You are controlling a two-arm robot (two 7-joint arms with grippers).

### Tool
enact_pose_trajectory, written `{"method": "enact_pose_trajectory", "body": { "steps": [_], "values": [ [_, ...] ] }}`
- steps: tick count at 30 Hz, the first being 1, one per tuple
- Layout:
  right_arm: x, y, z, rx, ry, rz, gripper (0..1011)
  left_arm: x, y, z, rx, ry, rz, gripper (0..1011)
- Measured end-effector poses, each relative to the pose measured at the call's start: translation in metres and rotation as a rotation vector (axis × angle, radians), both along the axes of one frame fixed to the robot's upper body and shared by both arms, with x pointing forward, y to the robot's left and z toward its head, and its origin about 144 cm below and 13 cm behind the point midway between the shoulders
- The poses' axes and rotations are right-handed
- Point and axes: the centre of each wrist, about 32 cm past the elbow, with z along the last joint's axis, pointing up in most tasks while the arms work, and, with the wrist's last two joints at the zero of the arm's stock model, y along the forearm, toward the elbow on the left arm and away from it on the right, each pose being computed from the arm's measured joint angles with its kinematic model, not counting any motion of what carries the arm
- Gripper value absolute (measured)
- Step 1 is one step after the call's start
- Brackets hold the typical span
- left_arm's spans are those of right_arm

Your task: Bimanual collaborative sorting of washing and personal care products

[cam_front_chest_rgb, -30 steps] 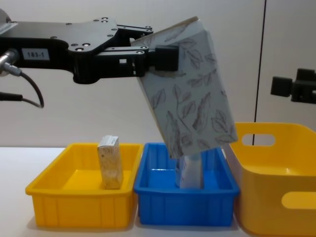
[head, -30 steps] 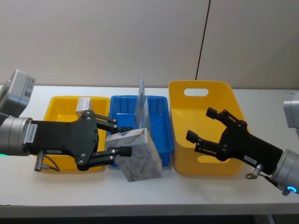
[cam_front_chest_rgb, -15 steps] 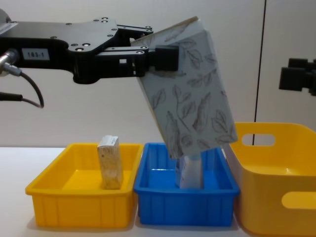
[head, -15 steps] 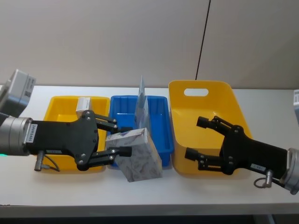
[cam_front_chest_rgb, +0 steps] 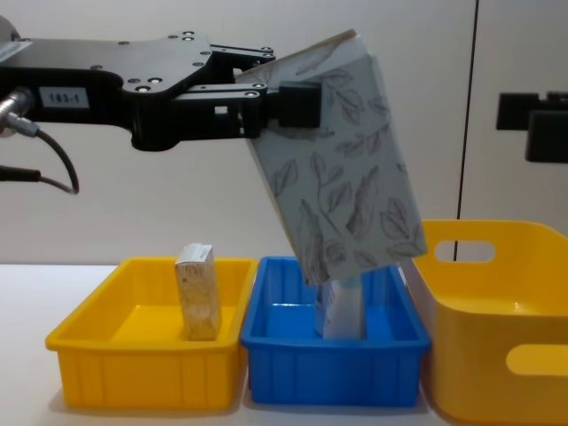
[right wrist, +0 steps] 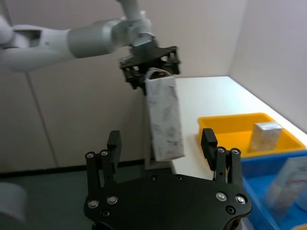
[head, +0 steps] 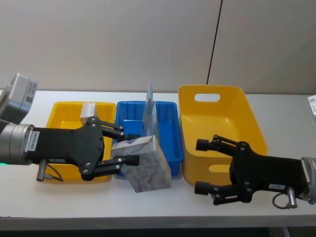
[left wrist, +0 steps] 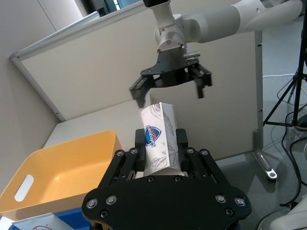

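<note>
**Left tool holding carton, right tool empty**

My left tool (head: 129,146) is clamped on a leaf-print carton (head: 148,168), held tilted in the air at the front of the blue bin (head: 170,129). My right tool (head: 199,166) hangs wide open, gripping nothing, before the big yellow bin (head: 247,116).

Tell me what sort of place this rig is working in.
Likely a robotics lab or test room: plain partition walls, a white table with plastic sorting bins, and a tripod with loose cables on the floor.
</note>
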Motion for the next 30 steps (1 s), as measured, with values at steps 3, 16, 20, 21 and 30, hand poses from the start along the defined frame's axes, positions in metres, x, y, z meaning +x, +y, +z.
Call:
{"method": "enact_pose_trajectory", "body": {
  "steps": [3,16,20,21,30],
  "values": [
    [0.004,0.002,0.003,-0.008,-0.004,0.051,1002,0.0,0.0,0.0,0.0,0.0,0.0,334],
    [0.019,0.027,0.012,-0.043,-0.079,0.215,1002,0.0,0.0,0.0,0.0,0.0,0.0,334],
    [0.022,0.033,0.013,-0.051,-0.107,0.229,1002,0.0,0.0,0.0,0.0,0.0,0.0,334],
    [0.022,0.034,0.014,-0.053,-0.112,0.231,1002,0.0,0.0,0.0,0.0,0.0,0.0,334],
    [0.025,0.037,0.019,-0.067,-0.152,0.23,1002,0.0,0.0,0.0,0.0,0.0,0.0,334]
  ]
}}
